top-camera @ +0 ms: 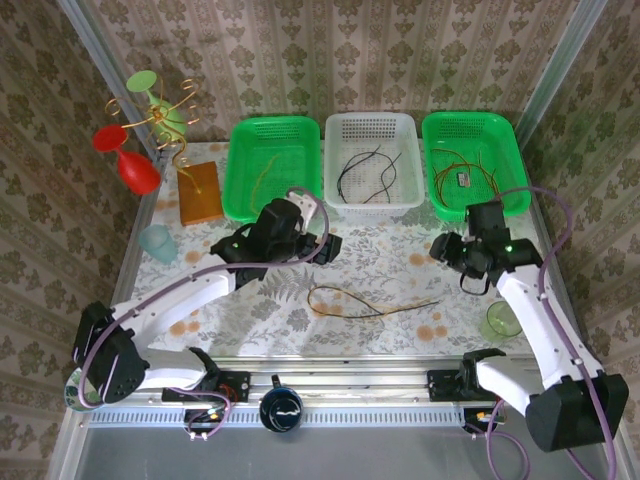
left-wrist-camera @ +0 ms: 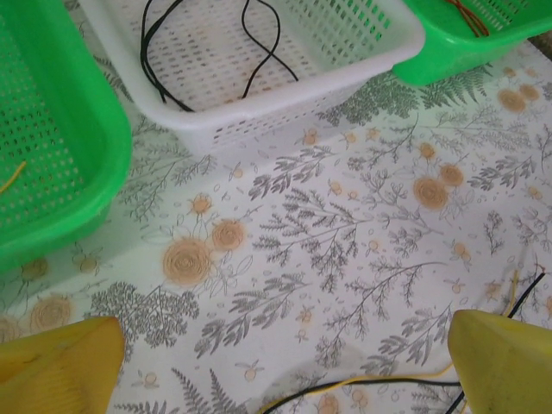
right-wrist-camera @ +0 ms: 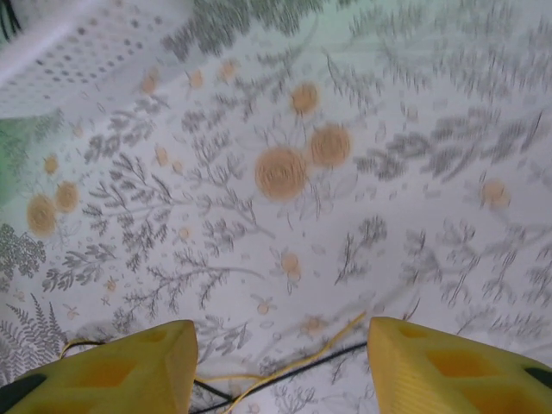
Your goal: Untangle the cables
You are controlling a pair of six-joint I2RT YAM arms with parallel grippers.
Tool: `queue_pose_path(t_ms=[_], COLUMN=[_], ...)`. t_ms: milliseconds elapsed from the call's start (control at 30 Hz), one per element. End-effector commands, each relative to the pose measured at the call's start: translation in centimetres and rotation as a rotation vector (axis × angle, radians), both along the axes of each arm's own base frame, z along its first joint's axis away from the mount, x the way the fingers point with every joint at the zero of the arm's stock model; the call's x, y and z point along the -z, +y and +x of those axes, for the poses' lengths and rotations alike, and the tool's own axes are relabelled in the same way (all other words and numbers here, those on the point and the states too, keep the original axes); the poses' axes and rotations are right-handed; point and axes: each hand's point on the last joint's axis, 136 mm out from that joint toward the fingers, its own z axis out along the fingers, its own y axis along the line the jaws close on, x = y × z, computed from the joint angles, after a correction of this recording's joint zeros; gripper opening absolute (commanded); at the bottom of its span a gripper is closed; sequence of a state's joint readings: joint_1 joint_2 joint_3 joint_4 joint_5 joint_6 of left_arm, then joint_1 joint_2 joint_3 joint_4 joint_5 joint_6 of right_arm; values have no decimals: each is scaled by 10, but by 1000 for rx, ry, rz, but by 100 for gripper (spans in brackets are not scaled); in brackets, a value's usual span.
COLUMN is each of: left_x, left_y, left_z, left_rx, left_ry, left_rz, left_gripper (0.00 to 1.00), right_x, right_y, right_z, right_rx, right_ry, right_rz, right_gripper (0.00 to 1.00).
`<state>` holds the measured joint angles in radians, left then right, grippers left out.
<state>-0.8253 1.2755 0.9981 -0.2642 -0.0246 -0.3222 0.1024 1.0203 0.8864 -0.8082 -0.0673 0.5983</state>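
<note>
From above, the last loose cables [top-camera: 380, 313], one black strand and one yellow lying crossed, sit on the flowered table [top-camera: 400, 270] at lower centre. They are apart from three baskets along the top: the left green basket [top-camera: 240, 200] holds a yellow wire, the white basket [top-camera: 372, 207] black ones, and the right green basket [top-camera: 432, 170] red-orange and olive ones. The left gripper [top-camera: 325, 246] hangs to the upper left of the pair and the right gripper [top-camera: 447, 250] to its upper right. In the left wrist view, yellow fingers [left-wrist-camera: 52, 366] stand wide apart in the bottom corners, empty, with the strands crossing the bottom edge between them. The right wrist view is blurred; its fingers [right-wrist-camera: 121, 366] are also parted, clamped on nothing, and both strands run across the table between them. I judge the sorting nearly done, with the step in hand being to pick one strand. The next move calls for closing on the yellow or the black alone and drawing it clear.
</note>
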Motion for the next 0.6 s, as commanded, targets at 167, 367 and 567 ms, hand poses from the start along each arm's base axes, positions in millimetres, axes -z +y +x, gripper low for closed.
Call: queue_pose_path(t_ms=[167,367,567], left_x=[-19,-20,-16], left_y=[17,6,-8], left_z=[-2,2,8], left_rx=[-33,13,29], left_ry=[1,-16,-12], left_rz=[-2,-9,-8], left_gripper=[99,98,97], right_x=[54,83,106], right_y=[5,4,6], right_z=[-19,-31,-38], right_rx=[109,139,167], right_ry=[112,162,212], right_rz=[-1,-2,6], right_gripper=[53,53,59])
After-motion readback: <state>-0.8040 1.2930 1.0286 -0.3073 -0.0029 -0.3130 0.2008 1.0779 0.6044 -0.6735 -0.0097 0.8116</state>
